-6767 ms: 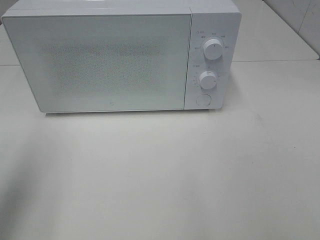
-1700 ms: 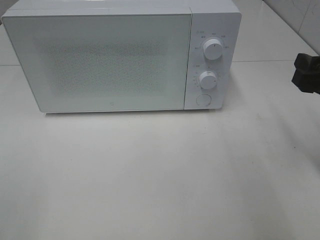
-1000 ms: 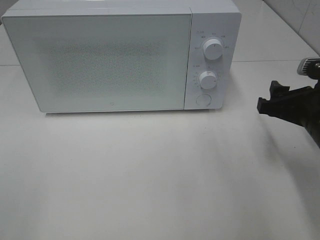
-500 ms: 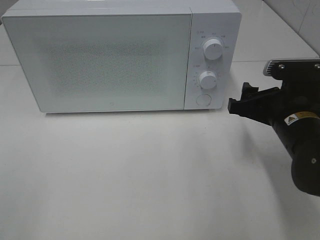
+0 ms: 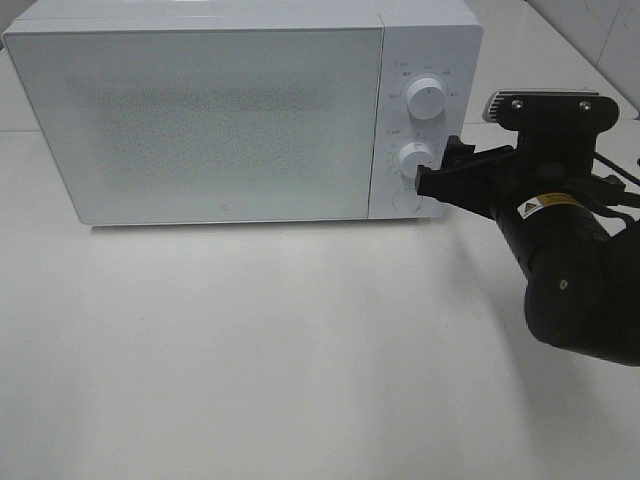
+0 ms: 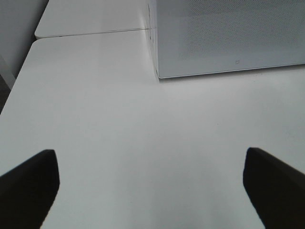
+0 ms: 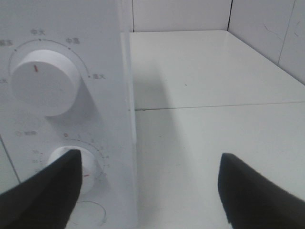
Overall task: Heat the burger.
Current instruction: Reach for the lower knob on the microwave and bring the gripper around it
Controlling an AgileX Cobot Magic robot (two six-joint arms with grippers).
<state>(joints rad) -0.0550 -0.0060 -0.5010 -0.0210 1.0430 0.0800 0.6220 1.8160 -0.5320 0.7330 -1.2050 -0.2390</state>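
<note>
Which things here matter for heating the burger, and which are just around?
In play: microwave, door closed; its lower knob; the round button below it; right tool, open, at that knob. No burger in view.
Just around: left tool, open over the table; upper knob; tiled wall.

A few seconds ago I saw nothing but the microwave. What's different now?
The right arm came in from the right side and reached leftward. Its jaws, open and empty, now sit close by the lower dial of the microwave. Nothing was grabbed or released. The microwave has not moved and its door stays shut.
</note>
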